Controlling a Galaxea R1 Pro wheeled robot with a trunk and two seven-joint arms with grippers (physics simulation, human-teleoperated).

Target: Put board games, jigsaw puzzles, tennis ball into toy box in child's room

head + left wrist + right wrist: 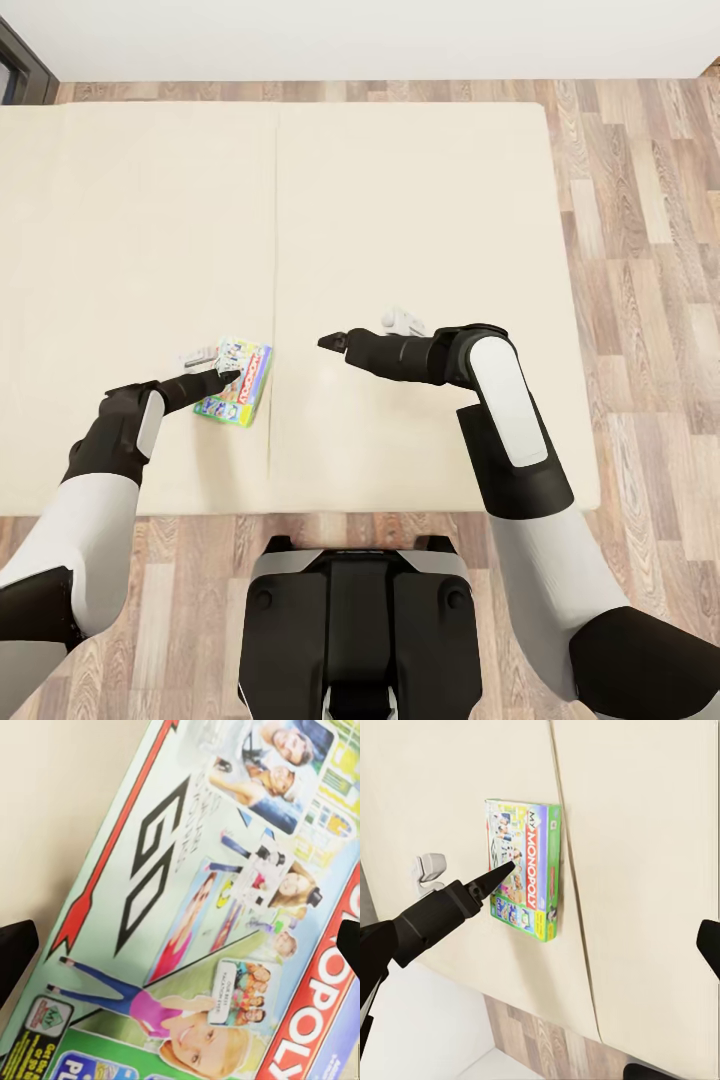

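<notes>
One board game (240, 384), a pale blue-green Monopoly box with a red band, lies flat on the bed's beige mattress (420, 230), near the front edge and just left of the mattress seam. My left gripper (218, 380) hovers over the box's left part, open, its dark fingertips (15, 954) spread wide either side of the printed lid (210, 907). My right gripper (335, 342) hangs open over bare mattress to the right of the box, holding nothing. In the right wrist view I see the box (526, 868) with the left gripper (491, 879) pointing at it.
Wooden floor (640, 250) runs along the bed's right side and front. A white wall lies beyond the bed, with a dark frame (20, 60) at the far left. My base (360, 620) stands against the bed's front edge.
</notes>
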